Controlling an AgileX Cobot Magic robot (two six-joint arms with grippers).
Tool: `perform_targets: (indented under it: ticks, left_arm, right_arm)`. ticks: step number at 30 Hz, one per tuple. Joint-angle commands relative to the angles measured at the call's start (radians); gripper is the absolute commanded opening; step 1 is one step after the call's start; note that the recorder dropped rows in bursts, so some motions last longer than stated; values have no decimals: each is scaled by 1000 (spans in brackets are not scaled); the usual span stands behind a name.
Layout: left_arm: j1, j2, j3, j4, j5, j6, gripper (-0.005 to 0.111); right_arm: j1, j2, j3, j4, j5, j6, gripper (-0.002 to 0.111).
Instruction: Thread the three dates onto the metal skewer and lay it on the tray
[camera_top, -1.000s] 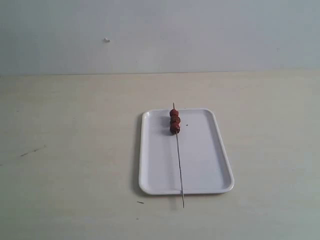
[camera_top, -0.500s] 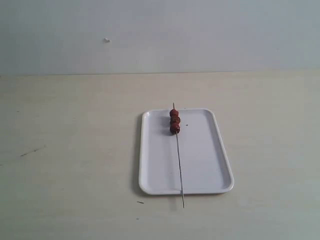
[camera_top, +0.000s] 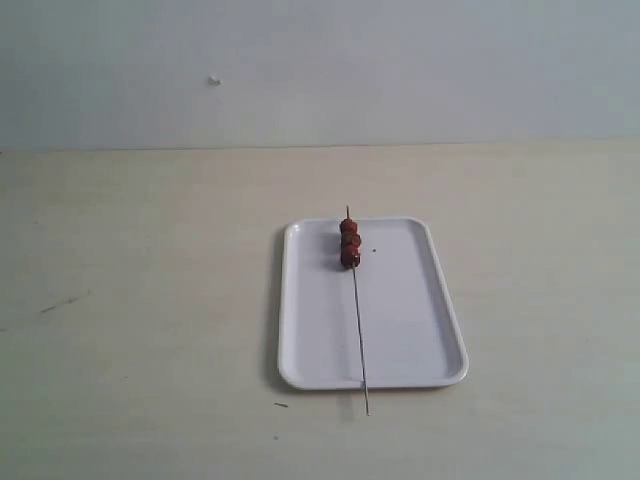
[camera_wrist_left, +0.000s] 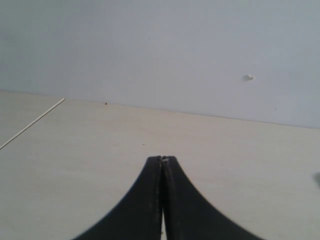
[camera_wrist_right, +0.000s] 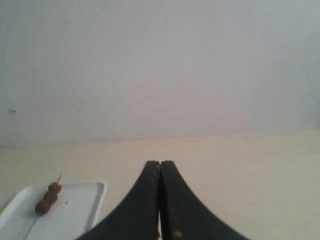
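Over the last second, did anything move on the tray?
Nothing visibly changed. The dates are threaded near the skewer's far end. The skewer lies along the tray, with its near tip sticking out past the rim. The left gripper and right gripper are shut and hold nothing. Neither shows in the exterior view.

Soft, even, rather dim light casts a thin shadow beside the tray (camera_top: 405, 325); the right wrist view is hazy.
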Motion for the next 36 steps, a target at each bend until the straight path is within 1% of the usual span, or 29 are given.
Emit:
perform_targets:
  ticks: [1, 6, 8, 12, 36]
  left_arm:
    - [2, -6, 4, -12, 0, -1, 0]
    - [2, -6, 4, -12, 0, -1, 0]
    - [2, -6, 4, -12, 0, -1, 0]
    - [2, -6, 4, -12, 0, -1, 0]
    - [2, -6, 4, -12, 0, -1, 0]
  right_arm:
    - [-5, -4, 110, -33, -27, 6, 0]
    - [-5, -4, 221, -38, -118, 6, 0]
    - [-5, -4, 239, -40, -120, 6, 0]
    - [-5, -4, 239, -29, -84, 6, 0]
    - [-5, -4, 239, -29, -86, 6, 0]
